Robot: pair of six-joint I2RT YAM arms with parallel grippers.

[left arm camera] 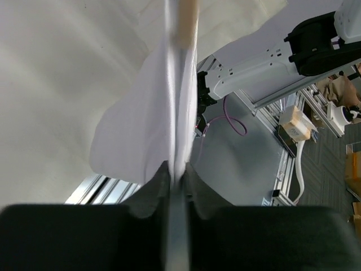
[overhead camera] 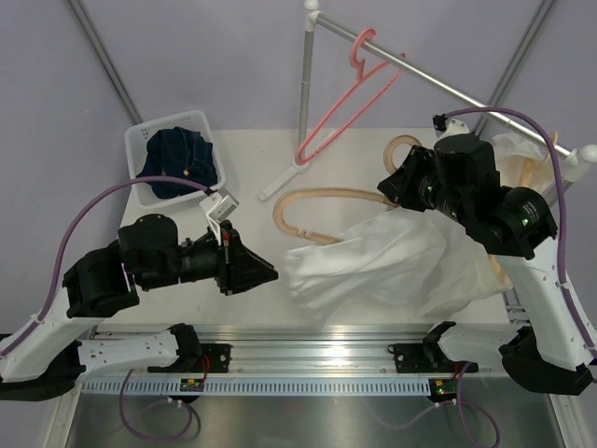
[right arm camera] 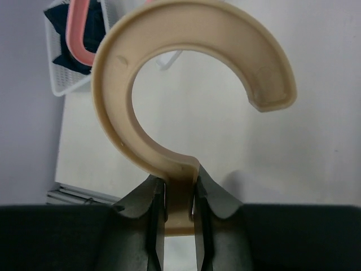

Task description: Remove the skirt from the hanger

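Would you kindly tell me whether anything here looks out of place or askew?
Nothing looks damaged. The beige plastic hanger is off the metal rail, held up above the table with the crumpled white skirt over one end, its hook clamped in the right gripper. The pink hanger hangs tilted on the rail.

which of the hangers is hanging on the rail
The pink hanger, hooked over the metal rail. The beige hanger is off it, its hook pinched in the right claw.
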